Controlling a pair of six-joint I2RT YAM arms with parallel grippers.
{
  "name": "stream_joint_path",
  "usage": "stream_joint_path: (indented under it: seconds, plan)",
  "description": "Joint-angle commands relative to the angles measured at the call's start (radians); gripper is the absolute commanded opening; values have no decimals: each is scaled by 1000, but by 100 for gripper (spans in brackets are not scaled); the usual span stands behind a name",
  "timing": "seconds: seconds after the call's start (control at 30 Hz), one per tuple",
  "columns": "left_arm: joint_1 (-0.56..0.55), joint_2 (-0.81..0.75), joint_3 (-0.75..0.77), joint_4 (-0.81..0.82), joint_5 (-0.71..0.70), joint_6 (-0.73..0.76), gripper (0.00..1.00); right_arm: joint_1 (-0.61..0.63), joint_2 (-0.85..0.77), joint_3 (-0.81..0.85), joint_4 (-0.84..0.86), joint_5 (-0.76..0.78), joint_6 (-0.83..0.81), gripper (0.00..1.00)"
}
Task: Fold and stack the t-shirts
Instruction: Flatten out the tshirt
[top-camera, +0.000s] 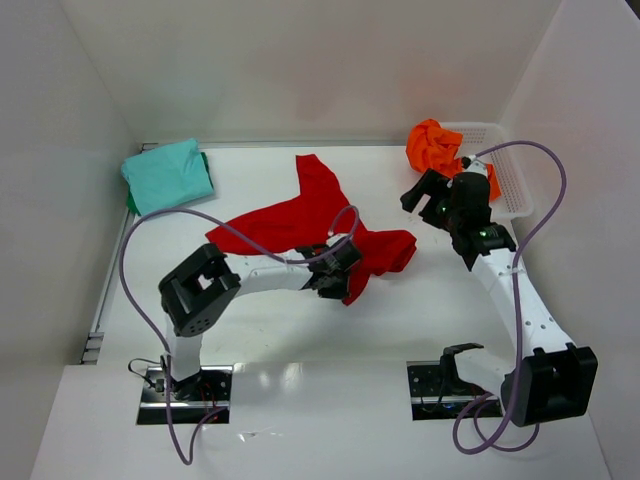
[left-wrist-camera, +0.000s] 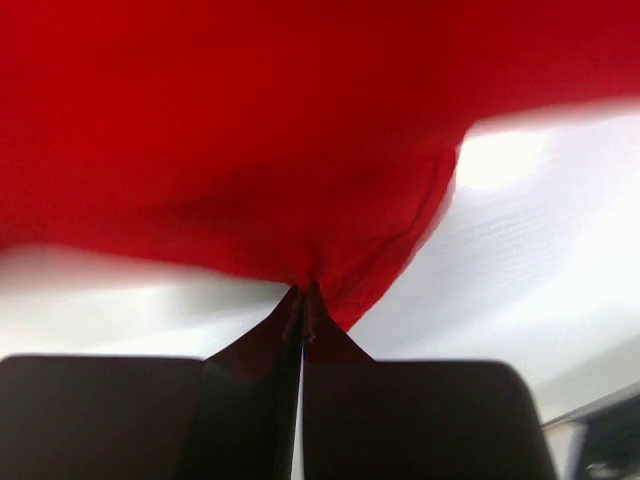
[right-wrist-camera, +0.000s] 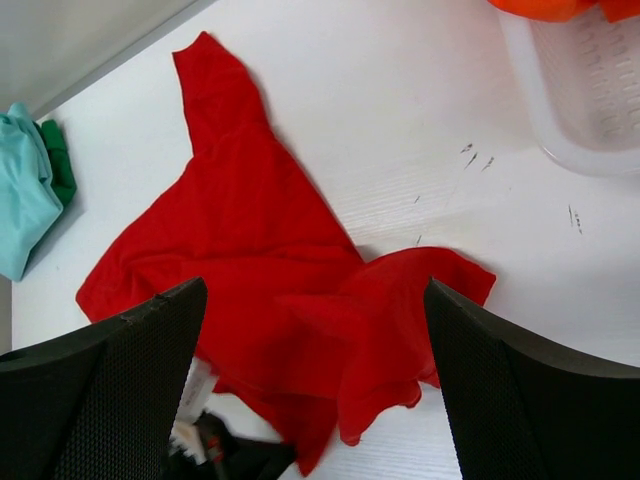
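- Left claw (left-wrist-camera: 302, 300) is clenched on a pinch of the red t-shirt (top-camera: 300, 215) at its near edge, judged a hold for drawing that edge outward to spread the shirt flat.
- The red t-shirt lies crumpled in the middle of the counter (top-camera: 260, 330), spreading away from the left claw toward the far wall.
- Right claw (right-wrist-camera: 312, 290) hangs released above the shirt's right side, touching nothing.
- Teal t-shirt (top-camera: 168, 175) sits folded at the far-left corner, on top of a dark green folded piece, the stack's base.
- Orange t-shirt (top-camera: 432, 145) is bunched at the basket (top-camera: 512, 185), not yet folded.

White mesh basket (top-camera: 510, 185) at far right of white table (top-camera: 420, 300), small dark marks (right-wrist-camera: 470, 150) beside it
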Motion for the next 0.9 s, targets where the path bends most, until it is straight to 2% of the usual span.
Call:
stream_joint_path:
  seconds: [0.0,0.17,0.27,0.47,0.6,0.8,0.87]
  plan:
    - [-4,-180,-146,-227,-122,-111,0,-8,-46,5,15,-28,-20,94]
    - [49,-375,-313,-286,-112,-231,0,-8,-46,-22,38,-68,-20,94]
    - [87,-478,-347,-310,-122,-277,0,-8,-46,-32,49,-68,-20,94]
    - [173,-633,-416,-361,-156,-352,0,-8,4,-32,67,-199,-41,91]
    - [209,-725,-430,-399,-200,-388,0,33,28,-19,67,-200,-52,91]
    - [324,-799,-441,-413,-202,-332,0,179,67,16,10,-169,-89,89]
    - [357,-822,-464,-409,-175,-316,0,280,107,16,1,-143,-98,88]
